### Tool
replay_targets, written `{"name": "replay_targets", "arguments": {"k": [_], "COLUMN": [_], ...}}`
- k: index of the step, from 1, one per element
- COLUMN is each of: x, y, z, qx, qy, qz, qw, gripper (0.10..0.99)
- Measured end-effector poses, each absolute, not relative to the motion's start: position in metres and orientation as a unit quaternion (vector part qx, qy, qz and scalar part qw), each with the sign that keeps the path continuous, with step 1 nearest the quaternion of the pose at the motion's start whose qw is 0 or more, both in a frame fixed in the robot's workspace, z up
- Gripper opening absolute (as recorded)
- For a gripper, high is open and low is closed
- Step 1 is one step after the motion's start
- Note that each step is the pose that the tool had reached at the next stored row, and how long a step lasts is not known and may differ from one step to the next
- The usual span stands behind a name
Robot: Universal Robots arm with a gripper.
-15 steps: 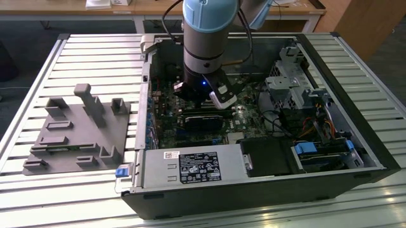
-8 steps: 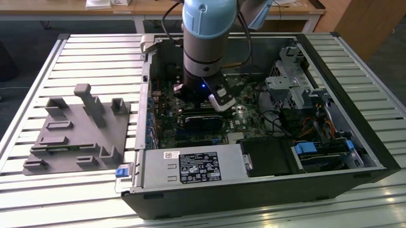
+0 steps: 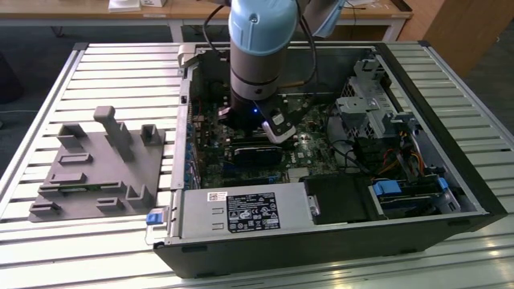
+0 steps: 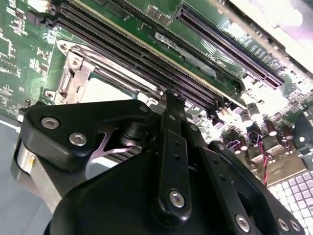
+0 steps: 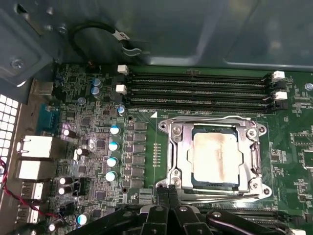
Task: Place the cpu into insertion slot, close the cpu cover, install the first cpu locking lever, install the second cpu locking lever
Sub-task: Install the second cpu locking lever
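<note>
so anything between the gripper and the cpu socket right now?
Nothing visible. In the first wrist view the gripper sits right at the edge of the insertion slot; the cpu already lies inside, framed by the cpu cover. No cable or card crosses that gap.

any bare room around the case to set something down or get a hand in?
Free: slatted table in front of the grey fixture block, and along its far edge. Crowded: inside the case, where the arm hangs over the board; around the cpu, memory slots, capacitors and the gripper hem it in.
</note>
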State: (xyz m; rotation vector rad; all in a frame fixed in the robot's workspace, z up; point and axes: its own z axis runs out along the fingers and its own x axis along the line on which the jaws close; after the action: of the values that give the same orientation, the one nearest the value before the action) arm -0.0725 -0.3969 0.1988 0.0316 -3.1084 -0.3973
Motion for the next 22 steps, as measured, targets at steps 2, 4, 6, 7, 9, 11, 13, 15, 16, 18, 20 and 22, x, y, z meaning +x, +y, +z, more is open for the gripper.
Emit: {"name": "replay_targets", "arguments": {"k": [2, 4, 6, 7, 9, 11, 13, 15, 16, 18, 20, 22], "x": [-0.0735, -0.0740, -0.0742, -0.0744, -0.0747, -0.0748, -0.0747, -0.0748, -0.0749, -0.0749, -0.0750, -0.0750], "y": [-0.3968, -0.3968, -0.3969, -0.3970, -0.3970, -0.3969, -0.3966, -0.3968, -0.3969, -0.3968, -0.3969, -0.3968], "z": [0.1979, 0.1967, 0.1953, 0.1950, 0.1944, 0.1936, 0.1922, 0.1920, 0.1918, 0.1918, 0.1931, 0.1982], "qx": [0.010, 0.010, 0.010, 0.010, 0.010, 0.010, 0.010, 0.010, 0.010, 0.010, 0.010, 0.010], "qy": [-0.992, -0.991, -0.991, -0.991, -0.990, -0.990, -0.989, -0.989, -0.989, -0.989, -0.989, -0.988], "qz": [-0.129, -0.131, -0.134, -0.135, -0.138, -0.141, -0.144, -0.146, -0.148, -0.150, -0.151, -0.151], "qw": [0.004, 0.004, 0.004, 0.004, 0.004, 0.004, 0.003, 0.003, 0.003, 0.003, 0.003, 0.003], "gripper": [0.106, 0.106, 0.106, 0.106, 0.106, 0.106, 0.106, 0.106, 0.106, 0.106, 0.106, 0.106]}}
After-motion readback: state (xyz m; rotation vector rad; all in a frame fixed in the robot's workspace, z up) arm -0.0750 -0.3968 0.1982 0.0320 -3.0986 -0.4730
